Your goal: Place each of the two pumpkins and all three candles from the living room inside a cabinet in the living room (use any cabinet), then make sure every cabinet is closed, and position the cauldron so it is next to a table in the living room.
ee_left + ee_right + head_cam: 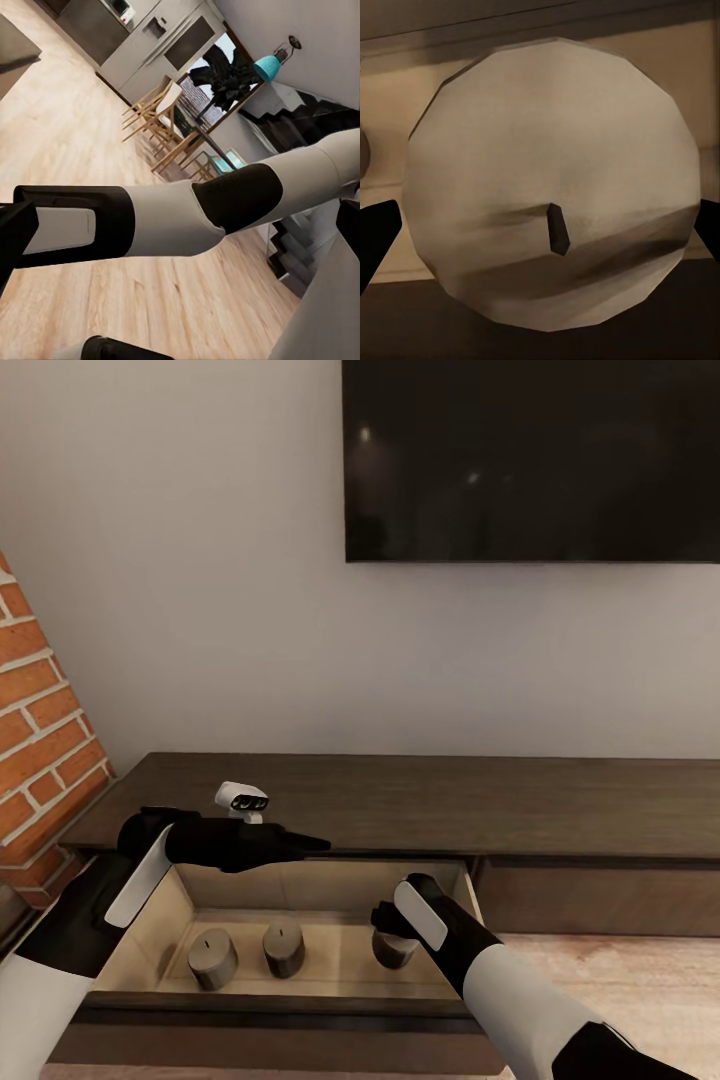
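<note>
Right at the bottom of the head view the two white-and-black forearms reach into an open drawer of the long dark cabinet. Reaching in from the right, the right end effector is lowered over the third candle, which sits at the drawer's right end; its wrist view looks straight down on that candle's cream top and dark wick, with a black fingertip at either edge of the frame, so the fingers straddle the candle with some gap, though I cannot tell whether they touch it. Two more candles, one on the left and one in the middle, stand upright on the drawer floor just beside each other. The left end effector hangs above the drawer's back edge; how far it is parted I cannot tell. Beyond, the cabinet top runs under a black TV on the pale wall. My reading is that the candle step is ending: next the right arm should lift clear without tipping the candle, then the drawer needs pushing shut. Pumpkins and cauldron are yet to be handled.
</note>
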Motion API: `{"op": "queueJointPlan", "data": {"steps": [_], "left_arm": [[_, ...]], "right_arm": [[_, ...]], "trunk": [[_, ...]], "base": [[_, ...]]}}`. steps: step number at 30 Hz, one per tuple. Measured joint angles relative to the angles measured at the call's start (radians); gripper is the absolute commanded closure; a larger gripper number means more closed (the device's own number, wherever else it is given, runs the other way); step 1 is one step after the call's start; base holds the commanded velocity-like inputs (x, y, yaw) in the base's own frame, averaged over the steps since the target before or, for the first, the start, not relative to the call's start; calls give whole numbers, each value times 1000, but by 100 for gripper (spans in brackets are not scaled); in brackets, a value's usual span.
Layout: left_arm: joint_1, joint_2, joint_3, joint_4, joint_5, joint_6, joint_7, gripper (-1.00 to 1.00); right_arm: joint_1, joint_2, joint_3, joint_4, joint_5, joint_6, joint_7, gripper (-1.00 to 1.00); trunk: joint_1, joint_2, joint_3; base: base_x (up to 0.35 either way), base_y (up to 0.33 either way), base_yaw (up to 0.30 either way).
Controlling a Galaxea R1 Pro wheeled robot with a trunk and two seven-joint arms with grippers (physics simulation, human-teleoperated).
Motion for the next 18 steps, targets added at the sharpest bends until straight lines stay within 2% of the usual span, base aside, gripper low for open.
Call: {"op": "queueJointPlan", "data": {"steps": [5,12,18], "left_arm": [[0,0,0,1,0,0,0,-100],[0,0,0,0,0,0,-1,-100],[0,0,0,0,0,0,-1,-100]], "right_arm": [[0,0,0,0,0,0,0,100],[0,0,0,0,0,0,0,100],[0,0,0,0,-1,0,0,100]], "trunk": [[0,0,0],[0,0,0],[0,0,0]], "base": [[0,0,0],[122,0,0],[32,0,0]]}}
